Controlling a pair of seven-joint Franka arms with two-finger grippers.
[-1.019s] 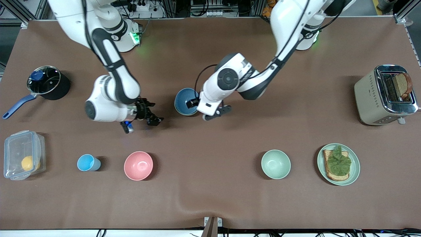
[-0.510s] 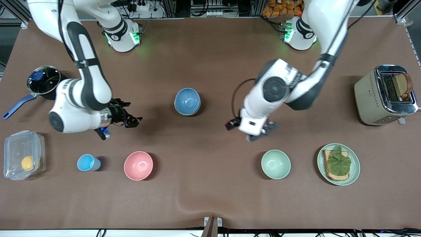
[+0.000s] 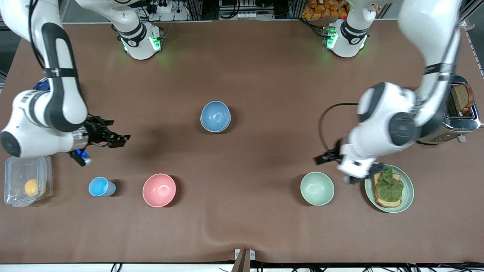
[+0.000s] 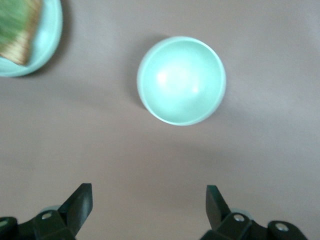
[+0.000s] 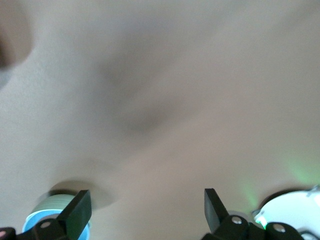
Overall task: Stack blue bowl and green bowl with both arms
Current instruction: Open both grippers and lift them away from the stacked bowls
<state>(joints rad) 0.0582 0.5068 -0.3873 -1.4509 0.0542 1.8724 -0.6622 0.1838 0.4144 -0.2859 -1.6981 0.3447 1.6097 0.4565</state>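
Blue bowl (image 3: 215,116) – table centre, upright, untouched.

Right gripper (image 3: 115,137) – fingers apart, nothing between them, over bare table toward the right arm's end. In the front view the blue bowl lies at its 2 o'clock, well apart.

Left gripper (image 3: 357,177) – fingers (image 4: 80,202) apart and empty, over the gap between the mint bowl (image 3: 317,188) and the plate (image 3: 408,196). The blue bowl lies at its 10 o'clock, well apart.

Table cover (image 3: 264,226): plain brown. Blue bowl (image 3: 215,116): matte medium blue. Pale mint-green bowl (image 3: 317,188) with whitish inside. Pink bowl (image 3: 159,190). Light-blue cup (image 3: 100,186). Green plate (image 3: 407,192), brown bread, dark green leaf. Toaster (image 3: 463,119): beige and chrome. Arms: white with black joints.
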